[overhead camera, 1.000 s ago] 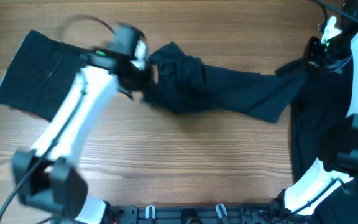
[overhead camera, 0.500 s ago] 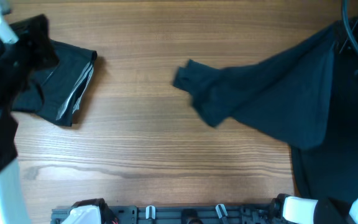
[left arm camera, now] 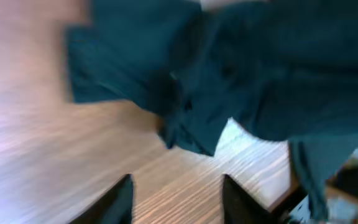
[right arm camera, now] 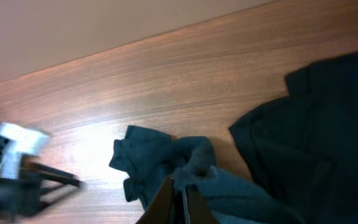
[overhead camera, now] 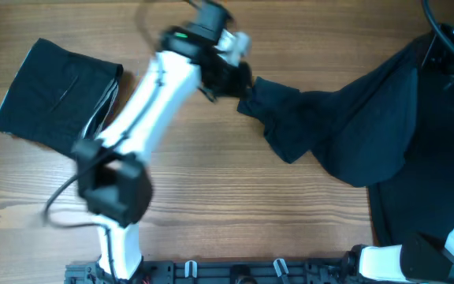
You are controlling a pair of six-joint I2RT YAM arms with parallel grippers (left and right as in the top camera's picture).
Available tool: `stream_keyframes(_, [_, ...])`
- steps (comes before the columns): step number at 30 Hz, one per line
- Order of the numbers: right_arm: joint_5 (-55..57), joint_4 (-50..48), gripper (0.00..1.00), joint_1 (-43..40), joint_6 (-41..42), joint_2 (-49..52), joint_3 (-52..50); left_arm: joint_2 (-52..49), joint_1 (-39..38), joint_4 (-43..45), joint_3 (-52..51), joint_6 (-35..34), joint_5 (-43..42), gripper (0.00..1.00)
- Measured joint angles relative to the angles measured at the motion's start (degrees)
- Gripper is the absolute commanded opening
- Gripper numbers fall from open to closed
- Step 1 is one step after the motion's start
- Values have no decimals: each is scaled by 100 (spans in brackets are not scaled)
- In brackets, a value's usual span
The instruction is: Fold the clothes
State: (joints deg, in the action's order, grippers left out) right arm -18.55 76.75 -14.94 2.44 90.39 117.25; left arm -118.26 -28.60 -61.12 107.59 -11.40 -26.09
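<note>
Nearest to the robot's base, at the right side of the table (overhead camera: 235,209), we see a waiting garment (overhead camera: 420,217) lying loose on the wood. We judge it was left there so that it does not disturb the work in the middle.

A little farther, the left arm reaches across the table, and the left gripper (overhead camera: 239,79) arrives at the bunched end of the lifted garment (overhead camera: 353,118). In the left wrist view the left gripper (left arm camera: 178,186) has its two fingers wide apart with only wood between them, and the dark cloth (left arm camera: 260,74) is just in front. From above we cannot tell if it already touches the cloth. We think it comes here to take this free end, because one arm alone cannot stretch a shirt flat.

From this end the cloth rises toward the far right corner. There the right gripper (right arm camera: 178,193) is pinched tightly on a fold of the lifted garment (right arm camera: 160,155). It holds the fold off the table, probably so that the rest hangs out and the crumples open.

At the far left a folded garment (overhead camera: 50,99) rests as a neat rectangle with pale edges showing, well apart from the others. So we judge one piece is done, one is in work and one is not yet begun
</note>
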Motion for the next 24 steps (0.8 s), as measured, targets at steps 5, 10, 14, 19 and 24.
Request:
stream_keyframes(5, [127,42,5,0,-17,0,0,-870,-1185,162,-2,-79,-17,52])
stream_keyframes(10, [170,81,5,0,-20,0,0,-1145,-1838,411,-2,-529,356,58])
stream_keyframes(14, [190,138,5,0,-20,0,2,-1270,-1902,573,-2,-855,643,60])
stream_keyframes(19, [190,184,5,0,-20,0,2,-1578,-1897,745,-2,-973,734,59])
stream_keyframes(24, [190,195,5,0,-20,0,0,-1585,-1897,741,-2,-1145,981,59])
